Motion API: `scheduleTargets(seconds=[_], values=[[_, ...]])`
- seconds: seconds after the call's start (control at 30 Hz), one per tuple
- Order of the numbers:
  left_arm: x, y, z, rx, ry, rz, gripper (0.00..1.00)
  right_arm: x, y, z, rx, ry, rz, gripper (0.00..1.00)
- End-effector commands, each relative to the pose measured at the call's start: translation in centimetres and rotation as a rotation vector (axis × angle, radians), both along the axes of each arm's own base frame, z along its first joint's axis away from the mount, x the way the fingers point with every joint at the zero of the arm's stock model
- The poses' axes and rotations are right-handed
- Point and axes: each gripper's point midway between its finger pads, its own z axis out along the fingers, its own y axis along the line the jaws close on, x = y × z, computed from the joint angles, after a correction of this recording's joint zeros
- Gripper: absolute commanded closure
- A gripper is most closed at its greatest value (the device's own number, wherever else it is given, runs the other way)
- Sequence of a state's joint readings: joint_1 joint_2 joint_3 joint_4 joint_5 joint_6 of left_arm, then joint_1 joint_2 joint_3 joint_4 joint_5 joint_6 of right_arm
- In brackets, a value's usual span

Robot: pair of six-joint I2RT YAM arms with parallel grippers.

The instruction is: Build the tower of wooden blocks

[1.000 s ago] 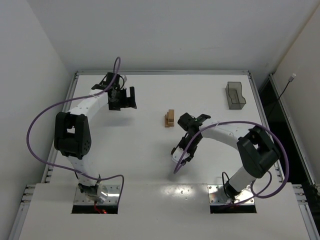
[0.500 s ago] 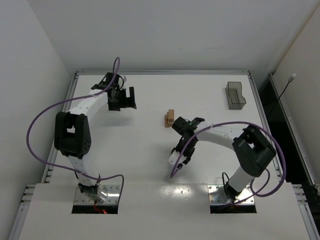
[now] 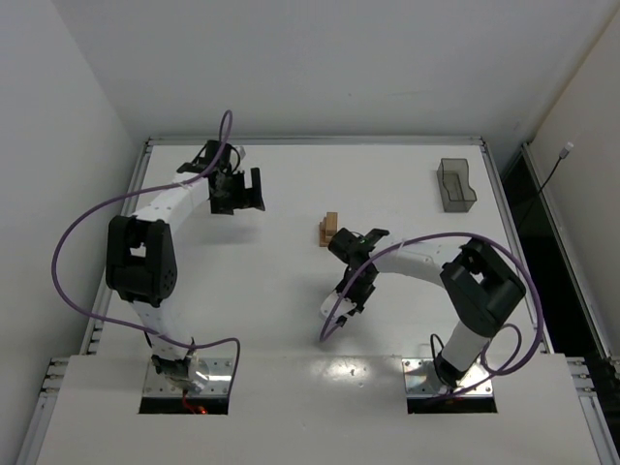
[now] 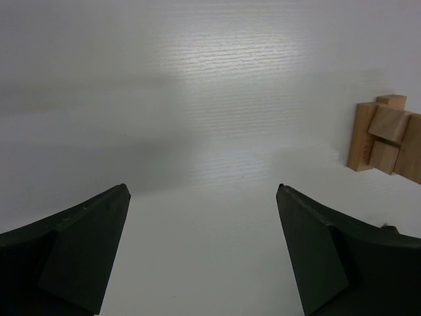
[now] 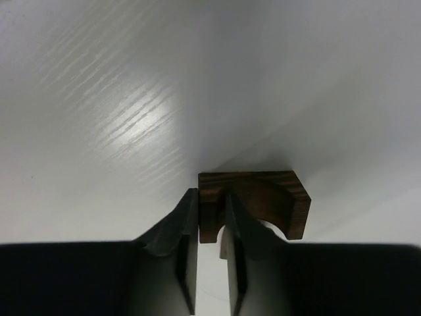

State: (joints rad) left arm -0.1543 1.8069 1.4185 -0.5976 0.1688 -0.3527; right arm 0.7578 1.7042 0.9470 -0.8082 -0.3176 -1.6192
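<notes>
A small stack of light tan wood blocks (image 3: 329,230) stands mid-table, the tower; it also shows at the right edge of the left wrist view (image 4: 388,137). My left gripper (image 3: 254,189) hovers at the back left, well apart from the stack. It is open (image 4: 202,191) with only bare table between its fingers. My right gripper (image 3: 345,298) points down in front of the stack. Its fingers (image 5: 210,201) are shut on one leg of a dark brown arch-shaped block (image 5: 263,197) that lies on the table. That block is hidden under the gripper in the top view.
A smoky translucent bin (image 3: 455,184) sits at the back right corner. Purple cables loop beside both arms, one trailing near the right gripper (image 3: 329,325). White walls border the table on the left and at the back.
The right gripper has moved down slightly, and its fingers have closed on the dark brown block. The left arm has not moved.
</notes>
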Motion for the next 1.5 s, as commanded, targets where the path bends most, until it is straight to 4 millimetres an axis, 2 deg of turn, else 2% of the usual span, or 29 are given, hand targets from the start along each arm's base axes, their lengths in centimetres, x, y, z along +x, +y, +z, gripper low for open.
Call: scheduleTargets(seconds=[0.0,0.07,0.17,0.23,0.27,0.3,0.37,0.4,0.43,0.47,0.53,0.57,0.6,0.7,0.73,0.77,0.8,0.83,0.87,0.9,0.93,1.1,1.17,1.2,1.23,1.3,1.33,1.37,1.47], values=[[1.1,0.3,1.0,-0.022,-0.024,0.02,0.08,0.9,0.7,-0.1,-0.008,-0.024,-0.027,0.95],[1.1,0.3,1.0,-0.022,-0.024,0.02,0.08,1.1,0.9,0.0,0.0,-0.032,-0.027,1.0],[1.1,0.2,1.1,-0.029,-0.022,0.015,0.08,1.2,1.2,0.5,0.016,-0.01,-0.067,1.0],[1.0,0.0,2.1,-0.041,-0.044,0.009,0.08,1.3,2.9,2.3,0.07,0.028,-0.089,1.0],[0.9,-0.1,2.2,-0.05,-0.05,0.003,0.08,0.6,2.5,3.3,0.05,0.093,-0.14,1.0],[0.4,-0.4,2.2,-0.061,-0.048,-0.02,0.08,1.5,4.4,5.8,0.119,0.12,-0.169,1.0],[-0.4,-0.6,2.9,-0.073,-0.067,-0.04,0.08,1.9,5.6,9.1,0.127,0.22,-0.27,1.0],[-0.6,-0.7,3.2,-0.074,-0.085,-0.062,0.08,1.3,6.6,10.6,0.168,0.308,-0.294,1.0],[-1.1,-1.0,3.5,-0.091,-0.089,-0.084,0.08,1.2,7.0,11.8,0.187,0.364,-0.321,1.0],[-1.7,-1.2,4.1,-0.096,-0.115,-0.118,0.08,1.1,7.6,14.2,0.23,0.482,-0.374,1.0],[-2.6,-1.4,4.7,-0.107,-0.141,-0.15,0.08,1.9,8.2,16.6,0.281,0.566,-0.443,1.0],[-2.8,-1.3,5.1,-0.102,-0.165,-0.161,0.08,1.5,8.8,17.8,0.306,0.652,-0.505,1.0],[-3.2,-1.2,7.0,-0.092,-0.234,-0.18,0.08,1.5,8.9,18.3,0.322,0.685,-0.525,1.0],[-3.6,-0.5,9.4,-0.056,-0.336,-0.185,0.08,1.6,9.2,20.5,0.383,0.781,-0.584,1.0],[-3.9,-0.2,10.9,-0.039,-0.385,-0.191,0.08,2.0,9.4,21.1,0.399,0.811,-0.605,1.0],[-4.0,0.0,11.7,-0.027,-0.41,-0.191,0.08,2.0,9.8,22.2,0.439,0.898,-0.622,1.0],[-4.2,0.3,12.5,-0.008,-0.437,-0.189,0.08,3.0,9.5,23.0,0.458,0.971,-0.687,1.0],[-4.4,-0.3,13.2,0.014,-0.478,-0.222,0.08,3.4,9.5,23.6,0.48,1.037,-0.715,1.0],[-5.0,-0.2,15.1,0.041,-0.549,-0.227,0.08,3.7,9.8,25.2,0.537,1.151,-0.721,1.0],[-5.6,-0.6,15.1,0.053,-0.575,-0.256,0.08,4.8,9.3,25.3,0.541,1.237,-0.78,1.0],[-6.0,-1.6,16.2,0.075,-0.651,-0.317,0.08,5.2,9.2,26.0,0.578,1.333,-0.791,1.0],[-10.1,-4.8,18.5,0.135,-0.864,-0.53,0.17,7.0,8.9,25.6,0.491,1.427,-0.885,1.0],[-12.9,-6.5,18.7,0.178,-0.95,-0.668,0.28,9.0,8.7,25.9,0.434,1.484,-0.946,1.0],[-13.7,-7.0,18.8,0.194,-0.987,-0.702,0.29,9.7,8.6,26.2,0.42,1.499,-0.966,1.0],[-15.7,-8.2,18.4,0.211,-1.033,-0.781,0.29,11.1,8.2,26.5,0.413,1.512,-0.993,1.0],[-16.7,-8.8,18.0,0.256,-1.08,-0.818,0.27,12.3,7.7,27.1,0.433,1.503,-1.004,1.0],[-17.3,-9.1,17.0,0.27,-1.081,-0.846,0.27,12.9,7.3,27.4,0.448,1.497,-1.013,1.0],[-18.2,-10.1,16.9,0.267,-1.104,-0.88,0.27,12.9,7.3,27.5,0.442,1.503,-1.017,1.0],[-18.7,-11.3,17.8,0.259,-1.152,-0.869,0.27,13.9,6.6,28.3,0.477,1.481,-1.021,1.0]])
